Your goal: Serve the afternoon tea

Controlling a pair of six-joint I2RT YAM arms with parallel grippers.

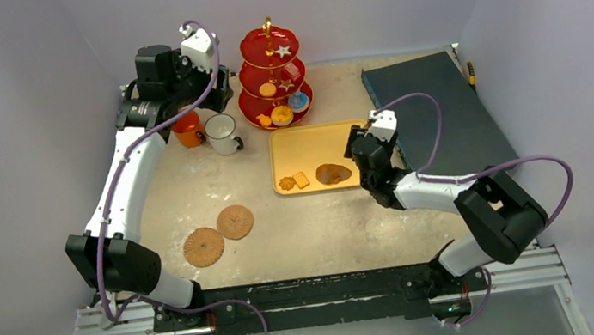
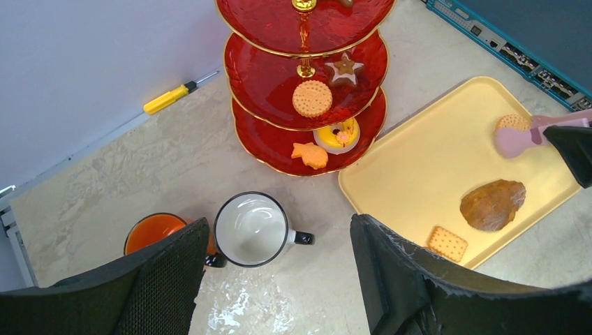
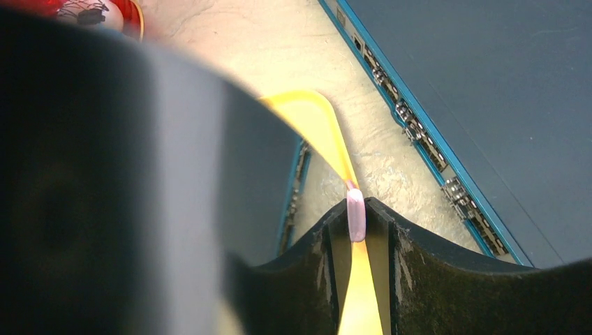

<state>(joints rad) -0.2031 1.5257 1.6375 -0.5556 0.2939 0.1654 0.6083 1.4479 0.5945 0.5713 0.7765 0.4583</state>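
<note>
Mottled beige tabletop (image 1: 327, 224) beneath glossy gold-rimmed three-tier stand (image 1: 254, 76)

**No Legible Text**

Looked over orange mug (image 2: 155, 232), white mug (image 2: 251, 229), stand (image 2: 265, 87), tray (image 2: 419, 174) and dark box (image 1: 433, 106): found no lettering, labels, brands or numbers. Could not make out the tiny marks along the box edge.

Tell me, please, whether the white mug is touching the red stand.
Apart. The left wrist view shows a strip of bare table between the white mug and the red stand.
</note>
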